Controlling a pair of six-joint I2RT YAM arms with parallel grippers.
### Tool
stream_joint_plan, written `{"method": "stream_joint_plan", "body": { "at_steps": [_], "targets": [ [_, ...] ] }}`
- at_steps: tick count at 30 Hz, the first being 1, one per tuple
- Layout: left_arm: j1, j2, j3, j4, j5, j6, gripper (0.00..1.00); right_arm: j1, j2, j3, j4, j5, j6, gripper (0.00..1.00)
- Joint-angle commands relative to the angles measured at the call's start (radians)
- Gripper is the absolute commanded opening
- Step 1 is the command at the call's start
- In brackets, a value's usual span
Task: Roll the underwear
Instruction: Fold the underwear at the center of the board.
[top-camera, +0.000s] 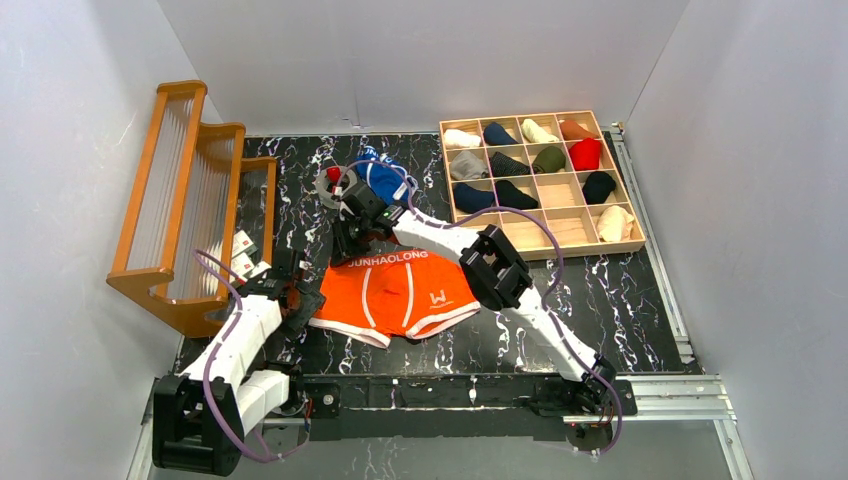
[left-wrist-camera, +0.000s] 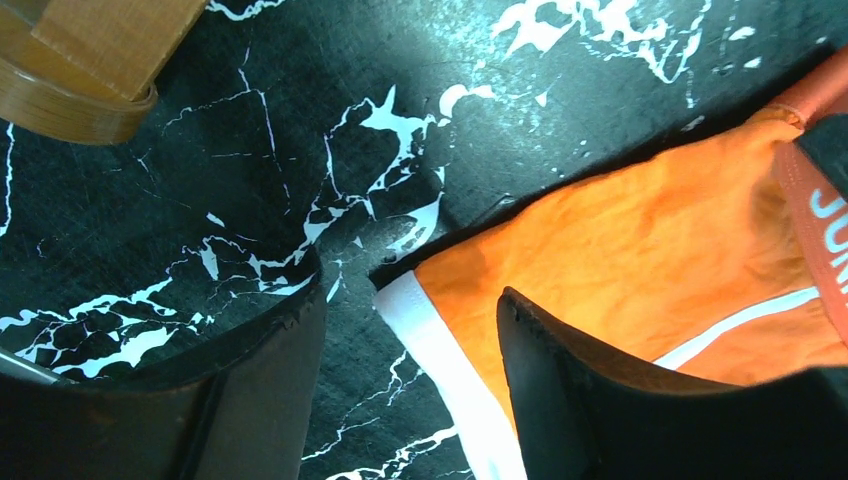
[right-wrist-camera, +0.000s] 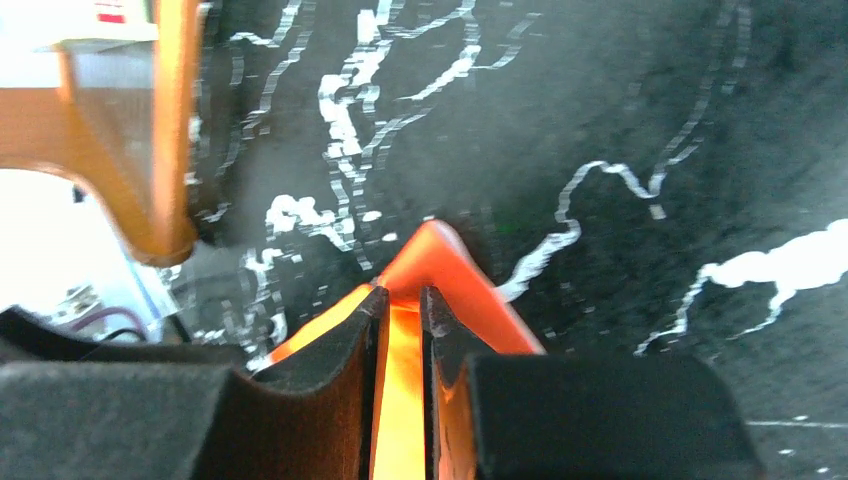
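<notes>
The orange underwear lies flat on the black marbled table, lettered waistband at the far side. My right gripper is shut on the waistband's far left corner; in the right wrist view the orange fabric is pinched between its fingers. My left gripper is open at the left leg. In the left wrist view the white-trimmed hem lies between its fingers, with one finger over the orange cloth. The blue underwear lies bunched behind the right gripper.
A wooden slatted rack stands at the left; its base shows in the left wrist view. A wooden compartment tray with several rolled garments sits at the back right. A small red item lies next to the blue underwear.
</notes>
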Motion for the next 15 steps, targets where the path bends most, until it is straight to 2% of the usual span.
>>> {"method": "stream_joint_plan", "body": {
  "at_steps": [1, 6, 8, 12, 15],
  "targets": [
    [0.003, 0.016, -0.034, 0.003, -0.006, -0.007, 0.59, 0.003, 0.047, 0.06, -0.022, 0.092, -0.058, 0.25],
    [0.003, 0.034, -0.079, 0.046, 0.031, -0.019, 0.53, 0.004, 0.083, 0.118, -0.044, 0.125, -0.111, 0.25],
    [0.003, 0.044, -0.09, 0.06, 0.04, -0.019, 0.47, 0.011, 0.078, 0.115, -0.044, 0.141, -0.146, 0.26],
    [0.003, 0.04, -0.096, 0.068, 0.04, -0.009, 0.32, 0.021, 0.06, 0.134, -0.064, 0.144, -0.192, 0.34],
    [0.003, 0.014, -0.073, 0.072, 0.061, 0.02, 0.28, 0.019, 0.043, 0.181, -0.117, 0.153, -0.192, 0.43]
  ]
}}
